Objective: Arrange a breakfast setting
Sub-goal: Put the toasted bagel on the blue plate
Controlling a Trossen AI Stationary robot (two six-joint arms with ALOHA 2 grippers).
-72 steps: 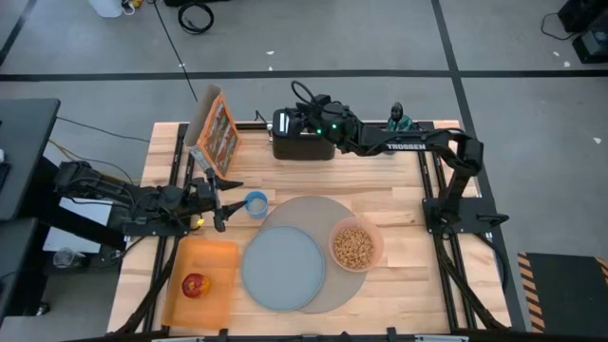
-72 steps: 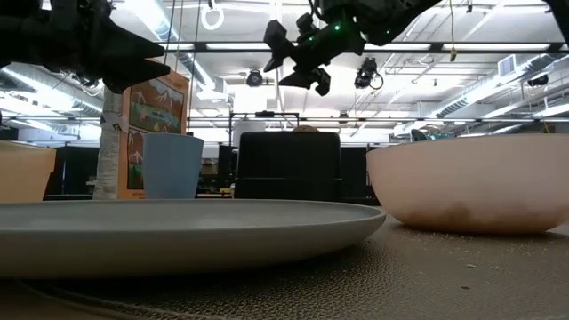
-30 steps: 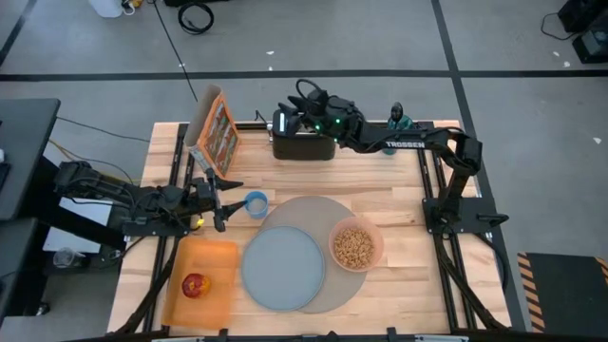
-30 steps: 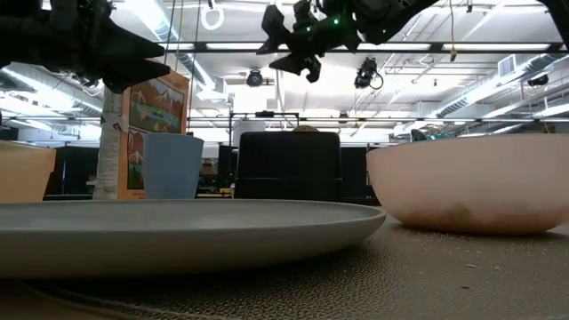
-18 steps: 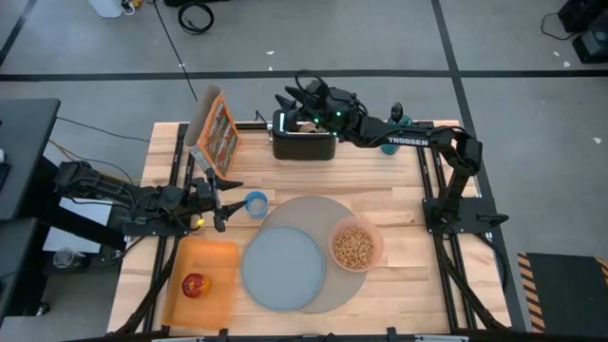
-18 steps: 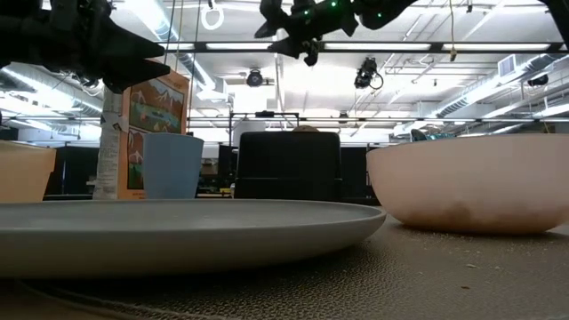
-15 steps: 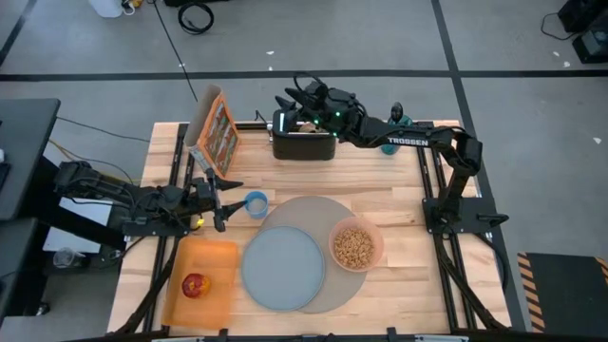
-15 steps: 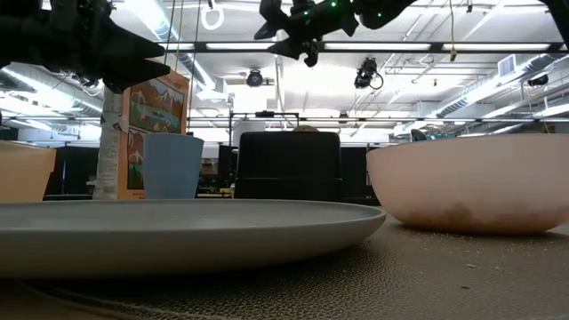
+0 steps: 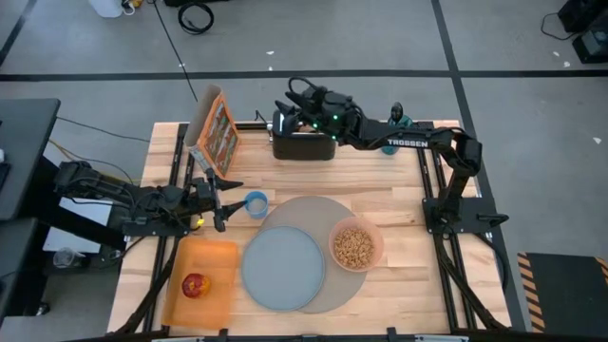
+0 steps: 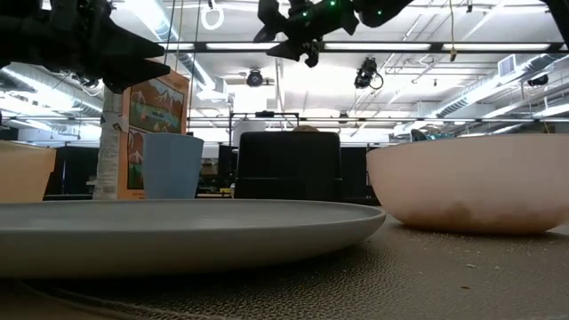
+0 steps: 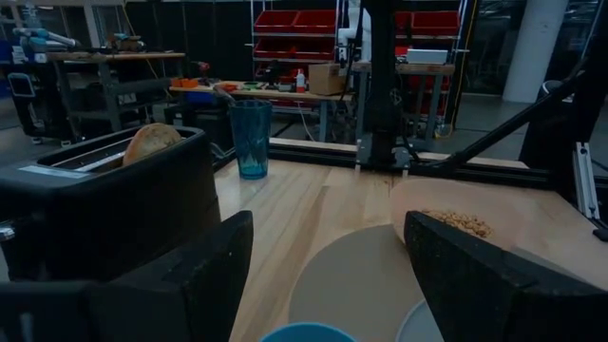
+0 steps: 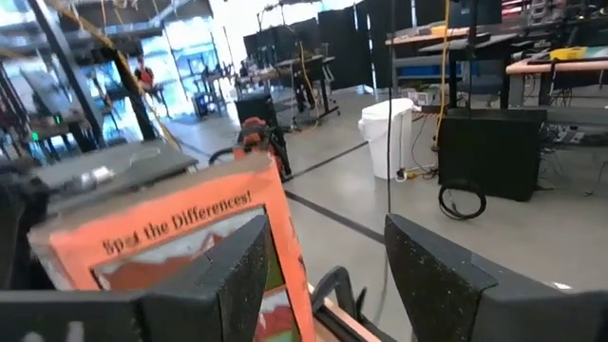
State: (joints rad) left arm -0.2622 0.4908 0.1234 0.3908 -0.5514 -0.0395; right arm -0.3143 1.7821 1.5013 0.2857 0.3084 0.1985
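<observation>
The grey mat [image 9: 328, 223] lies at the table's middle, with the blue-grey plate [image 9: 282, 268] and the pink bowl of cereal [image 9: 356, 245] on it. The red apple [image 9: 195, 285] sits on the orange board [image 9: 214, 261]. The bagel [image 11: 152, 142] sticks up out of the black toaster [image 9: 304, 144]. No spoon shows. My right gripper [image 9: 296, 92] is open and empty, high above the toaster [image 10: 286, 40]. My left gripper [image 9: 231, 202] is open and empty, its fingers level, just left of a small blue cup [image 9: 256, 202].
A cereal box [image 9: 217, 133] stands at the far left, close to my right gripper in its wrist view [image 12: 190, 247]. A teal glass [image 11: 250, 140] stands at the far right. Bare wood lies between the toaster and the mat.
My right gripper has risen a little above the toaster and gone slightly toward the table's far left, staying open and empty. Nothing on the table has moved.
</observation>
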